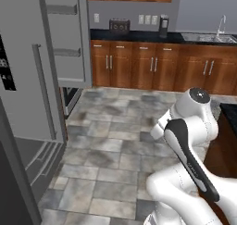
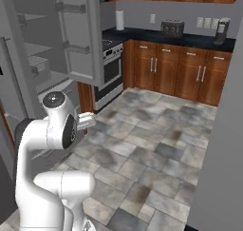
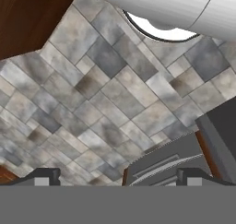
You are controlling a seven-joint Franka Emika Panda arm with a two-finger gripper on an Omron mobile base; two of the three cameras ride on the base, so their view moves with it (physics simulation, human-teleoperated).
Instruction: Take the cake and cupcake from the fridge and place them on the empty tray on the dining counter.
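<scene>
White arm links [image 1: 185,140] fold up close to the base in the left base view, elbow high. In the hand view the end effector [image 3: 117,176] points down at the floor, its two dark fingertips [image 3: 44,176] set far apart with nothing between them.

Grey and tan stone tiles [image 1: 115,145] cover the floor ahead of the base. A dark marbled corner of the dining counter [image 1: 230,113] shows at the right edge of the left base view, just beside the arm.

Left of the robot stands the fridge [image 1: 28,80], grey, with a long vertical handle [image 1: 44,90] and part of its black display panel [image 1: 5,66]. One upper door [image 2: 78,35] is swung open; its inner side carries empty door racks, and pale shelves [image 2: 40,63] show inside the fridge body. I cannot make out the cake or the cupcake on them.

Beyond the open door sits an oven [image 2: 110,68] under a dark tabletop [image 2: 171,39]. Brown wooden cabinets [image 1: 152,66] run along the far wall, with a toaster [image 1: 119,26], a paper towel roll [image 2: 119,20], a coffee machine [image 1: 163,26] and a sink with faucet [image 1: 217,34] on top.
</scene>
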